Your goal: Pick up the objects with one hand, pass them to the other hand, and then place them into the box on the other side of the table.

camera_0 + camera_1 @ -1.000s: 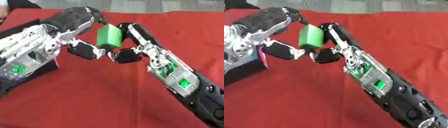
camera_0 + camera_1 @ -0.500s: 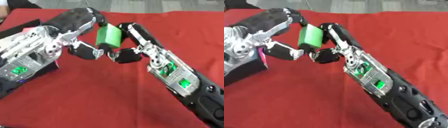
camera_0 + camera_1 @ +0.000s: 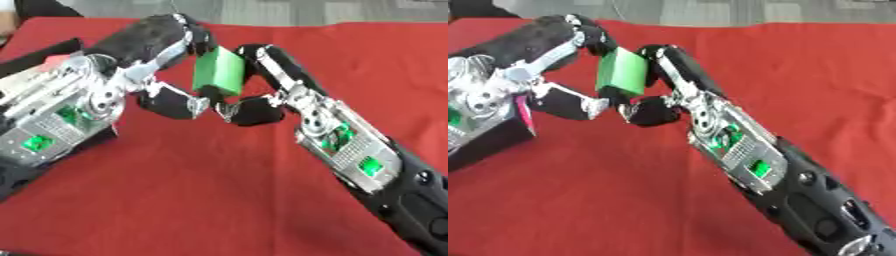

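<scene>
Left hand, right hand: black fingers, silver joints. Forearms: silver metal housings, green circuit boards showing through, black casing behind.

Head stereo pair, looking down close; both share red table.

No text, label, brand, number or sign can be read anywhere. The green block shows plain faces, and the green panels set in both forearms carry only marks too blurred to make out.
</scene>
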`<state>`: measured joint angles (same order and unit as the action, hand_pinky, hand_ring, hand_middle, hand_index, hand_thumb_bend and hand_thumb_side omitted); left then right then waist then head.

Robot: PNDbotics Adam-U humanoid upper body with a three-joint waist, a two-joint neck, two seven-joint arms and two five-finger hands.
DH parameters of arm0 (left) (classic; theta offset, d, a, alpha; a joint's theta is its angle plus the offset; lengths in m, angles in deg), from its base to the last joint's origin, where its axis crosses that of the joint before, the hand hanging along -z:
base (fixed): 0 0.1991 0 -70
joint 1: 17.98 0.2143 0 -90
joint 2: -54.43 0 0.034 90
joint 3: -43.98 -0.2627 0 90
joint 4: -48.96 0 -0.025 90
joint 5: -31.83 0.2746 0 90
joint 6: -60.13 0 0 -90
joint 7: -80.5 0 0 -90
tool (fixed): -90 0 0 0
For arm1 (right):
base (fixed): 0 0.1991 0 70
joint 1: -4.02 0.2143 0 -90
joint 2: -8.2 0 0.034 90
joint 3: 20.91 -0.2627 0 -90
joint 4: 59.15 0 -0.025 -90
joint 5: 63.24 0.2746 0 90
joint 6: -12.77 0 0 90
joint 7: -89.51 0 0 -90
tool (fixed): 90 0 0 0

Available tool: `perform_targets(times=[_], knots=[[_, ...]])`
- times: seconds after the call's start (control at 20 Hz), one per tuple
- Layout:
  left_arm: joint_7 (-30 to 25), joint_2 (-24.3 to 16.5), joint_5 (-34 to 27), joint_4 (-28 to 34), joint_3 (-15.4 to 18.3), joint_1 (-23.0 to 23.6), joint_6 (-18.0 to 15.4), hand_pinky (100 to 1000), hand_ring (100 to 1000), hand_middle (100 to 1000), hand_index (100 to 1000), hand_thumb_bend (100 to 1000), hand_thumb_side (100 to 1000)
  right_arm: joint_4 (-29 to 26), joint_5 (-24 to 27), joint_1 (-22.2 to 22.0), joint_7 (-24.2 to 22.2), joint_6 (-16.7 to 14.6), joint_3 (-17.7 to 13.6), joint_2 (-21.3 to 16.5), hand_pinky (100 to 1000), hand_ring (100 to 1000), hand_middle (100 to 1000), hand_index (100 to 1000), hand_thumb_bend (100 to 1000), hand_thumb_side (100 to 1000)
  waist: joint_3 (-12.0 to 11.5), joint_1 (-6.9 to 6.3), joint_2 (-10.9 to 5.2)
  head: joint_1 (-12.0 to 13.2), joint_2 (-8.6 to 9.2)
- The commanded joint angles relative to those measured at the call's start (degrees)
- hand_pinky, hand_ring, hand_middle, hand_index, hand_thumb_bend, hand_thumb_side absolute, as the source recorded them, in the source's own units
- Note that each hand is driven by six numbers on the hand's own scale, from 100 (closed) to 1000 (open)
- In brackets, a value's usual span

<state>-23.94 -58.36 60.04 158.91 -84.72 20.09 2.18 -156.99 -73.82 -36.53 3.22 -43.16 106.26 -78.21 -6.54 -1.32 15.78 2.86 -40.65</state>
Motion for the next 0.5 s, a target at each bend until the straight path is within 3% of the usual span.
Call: perform_targets(times=[0.05,0.25,0.5], knots=[[1.1,-1.09,-0.16,0.62,0.97,-1.02,0.09,763,641,449,437,100,161,-0.86,-0.26,0.79,-0.33,0.02,0.02,-0.49,850,620,489,518,100,100,0.02,0.02,-1.35,0.23,0.47],[1.26,-0.98,-0.16,0.21,0.87,-0.99,0.15,763,632,432,417,100,168,-0.8,-0.76,0.79,-0.42,0.08,0.02,-0.58,848,645,518,554,100,100,0.06,0.01,-1.33,0.29,0.32],[0.91,-1.01,0.08,-0.12,0.77,-0.9,0.14,762,628,423,397,100,177,-0.58,-2.98,0.9,-1.56,0.46,0.12,-0.7,867,729,657,706,100,100,0.1,-0.01,-1.37,0.34,0.12]])
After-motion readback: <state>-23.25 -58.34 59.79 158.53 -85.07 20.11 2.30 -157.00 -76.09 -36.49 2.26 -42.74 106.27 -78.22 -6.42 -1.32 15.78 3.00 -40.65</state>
